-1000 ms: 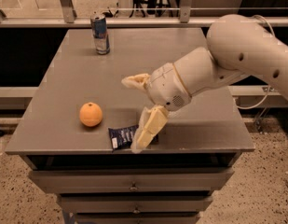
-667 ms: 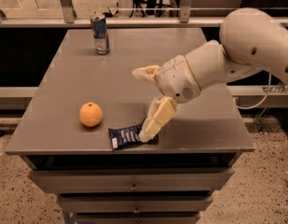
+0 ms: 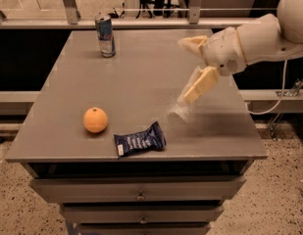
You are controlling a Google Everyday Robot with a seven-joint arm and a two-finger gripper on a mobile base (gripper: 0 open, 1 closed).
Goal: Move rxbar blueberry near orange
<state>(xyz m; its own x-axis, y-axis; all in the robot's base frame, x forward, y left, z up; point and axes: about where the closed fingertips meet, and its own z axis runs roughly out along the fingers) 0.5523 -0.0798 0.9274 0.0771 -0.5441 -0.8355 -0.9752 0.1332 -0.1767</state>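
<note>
The rxbar blueberry [image 3: 139, 140], a flat navy wrapper with white print, lies near the table's front edge. The orange [image 3: 95, 120] sits just to its left, a short gap between them. My gripper [image 3: 189, 70] hangs in the air above the table's right half, well to the upper right of the bar. Its two pale fingers [image 3: 200, 84] are spread apart and hold nothing.
A blue-and-silver drink can [image 3: 105, 35] stands at the table's back left. The grey table [image 3: 141, 72] has drawers below its front edge. A railing and a window run behind the table. A cable hangs at the right.
My gripper has lifted off the bar and drawn back up and to the right. The bar now lies fully uncovered beside the orange.
</note>
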